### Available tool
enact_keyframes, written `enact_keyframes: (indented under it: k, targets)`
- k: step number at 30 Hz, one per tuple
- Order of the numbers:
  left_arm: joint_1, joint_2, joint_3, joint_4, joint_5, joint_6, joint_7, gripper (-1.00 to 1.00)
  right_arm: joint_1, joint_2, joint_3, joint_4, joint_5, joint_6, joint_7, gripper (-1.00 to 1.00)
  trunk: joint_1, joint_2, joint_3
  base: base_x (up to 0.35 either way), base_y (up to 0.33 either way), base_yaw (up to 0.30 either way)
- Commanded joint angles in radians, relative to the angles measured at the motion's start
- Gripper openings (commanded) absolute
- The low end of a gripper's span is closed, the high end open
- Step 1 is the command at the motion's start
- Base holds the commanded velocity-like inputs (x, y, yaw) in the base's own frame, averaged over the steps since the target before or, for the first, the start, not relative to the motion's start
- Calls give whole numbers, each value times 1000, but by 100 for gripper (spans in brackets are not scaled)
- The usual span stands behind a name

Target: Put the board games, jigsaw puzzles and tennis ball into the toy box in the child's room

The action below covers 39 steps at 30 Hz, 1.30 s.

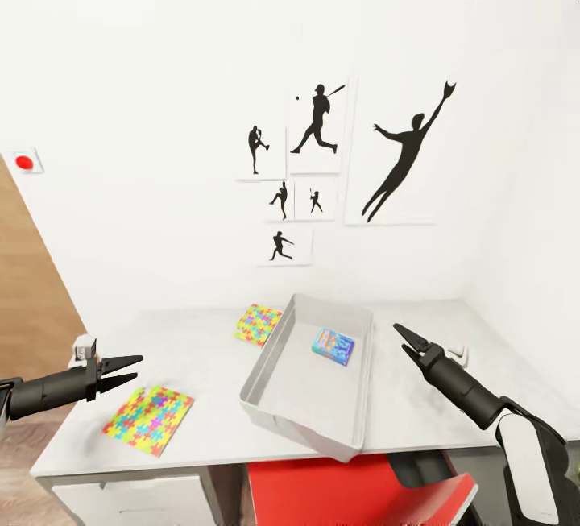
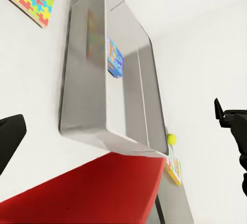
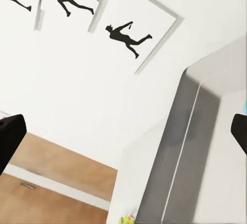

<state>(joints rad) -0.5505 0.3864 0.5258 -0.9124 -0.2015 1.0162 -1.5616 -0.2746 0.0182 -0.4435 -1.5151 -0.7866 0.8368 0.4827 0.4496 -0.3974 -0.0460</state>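
The toy box [image 1: 278, 385] held one board game [image 1: 333, 345] yet overhung the counter [image 1: 193, 341] edge, so either empty, parted end effector, left [image 1: 133, 371] or right [image 1: 407, 341], nudging it might tip it off.

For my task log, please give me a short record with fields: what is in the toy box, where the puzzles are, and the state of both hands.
toy box: on the table, near corner over the front edge
inside box: one board game
near puzzle: flat on table, left of box
far puzzle: flat on table, by box's far left corner
tennis ball: beyond the box, seen from left wrist
left hand: open, empty
right hand: open, empty
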Motion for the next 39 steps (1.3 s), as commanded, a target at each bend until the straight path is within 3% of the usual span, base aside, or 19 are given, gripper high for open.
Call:
enact_keyframes:
  k: [1, 13, 39]
  targets:
    - [-1, 0, 2, 0, -10, 10, -9, 100, -2, 1, -3, 0, 2, 7, 4, 100, 0, -3, -2, -152, 0, 0]
    - [-2, -1, 2, 0, -10, 10, -9, 100, -2, 2, -3, 0, 4, -3, 8, 100, 0, -3, -2, -215, 0, 0]
    - [-2, -1, 2, 0, -11, 10, -9, 100, -2, 1, -2, 0, 5, -4, 2, 100, 0, -3, -1, -10, 0, 0]
